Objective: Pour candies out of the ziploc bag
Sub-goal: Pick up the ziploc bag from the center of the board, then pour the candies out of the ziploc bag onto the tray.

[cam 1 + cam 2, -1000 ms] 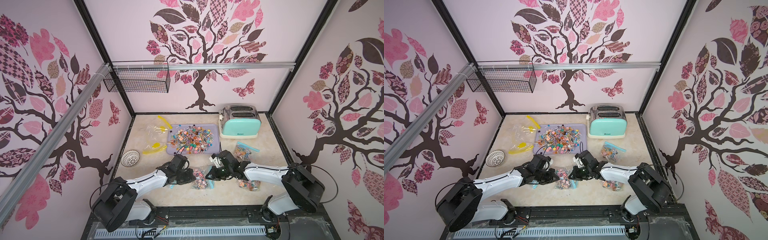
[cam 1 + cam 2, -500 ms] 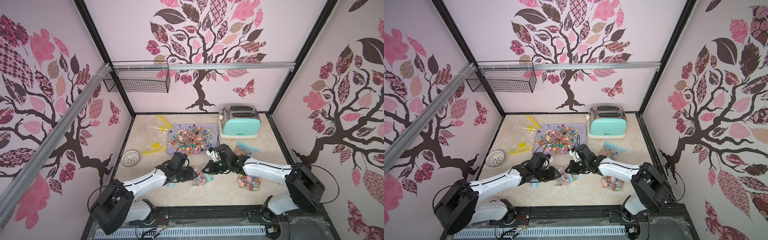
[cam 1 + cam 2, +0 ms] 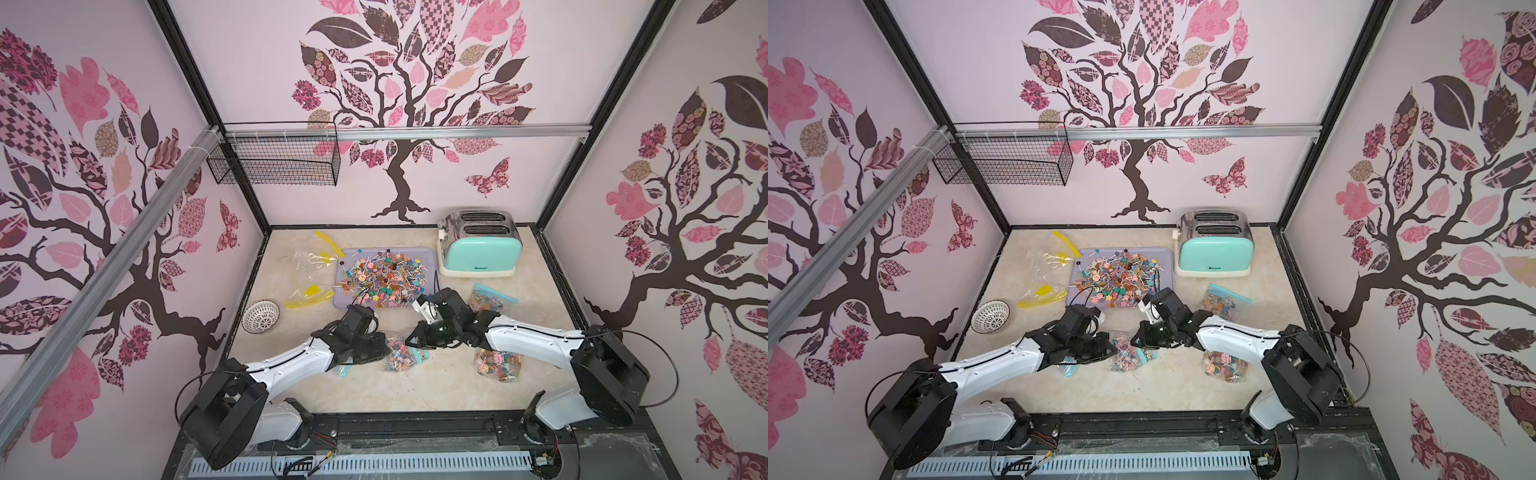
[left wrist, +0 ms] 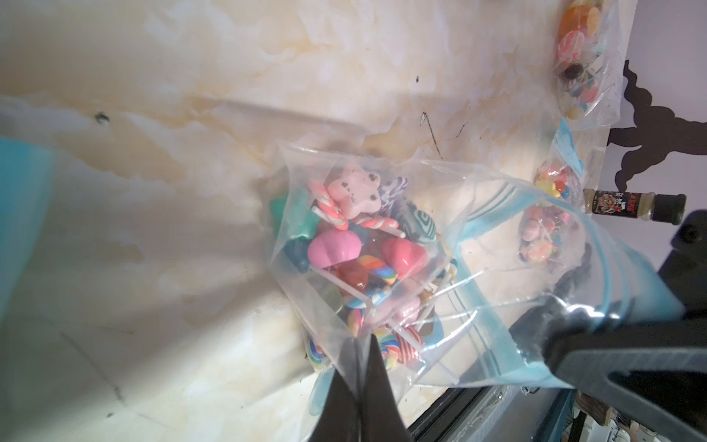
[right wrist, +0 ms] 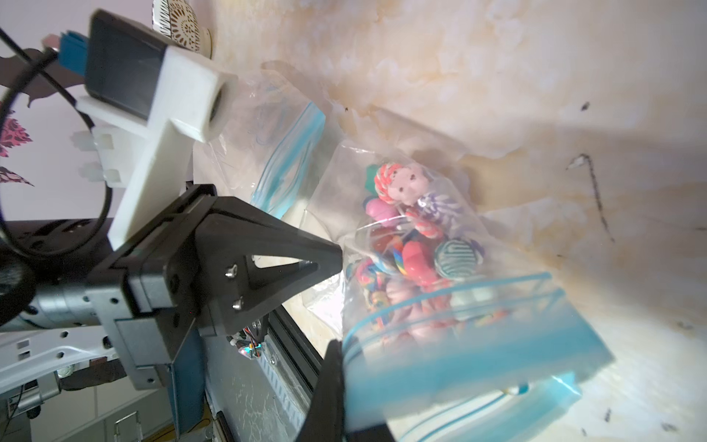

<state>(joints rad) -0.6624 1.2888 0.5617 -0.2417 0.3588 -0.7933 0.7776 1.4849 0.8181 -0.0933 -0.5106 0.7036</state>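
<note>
Two robot hands hold a clear plastic ziploc bag [image 3: 400, 354] with a blue seal strip between them, near the front of the beige marble-patterned counter [image 3: 436, 386]. The left hand [image 4: 359, 358], jaws pressed together, pinches the bag's clear side. The right hand [image 3: 409, 340], likewise closed, pinches its blue-striped mouth. The small multi-coloured candies [image 4: 336, 245] sit bunched inside, just short of a lilac rectangular tray [image 3: 347, 255] heaped with loose sweets [image 3: 384, 278].

Top views bright, sharp (edges bowed); wrist views blurry, shadowed.
</note>
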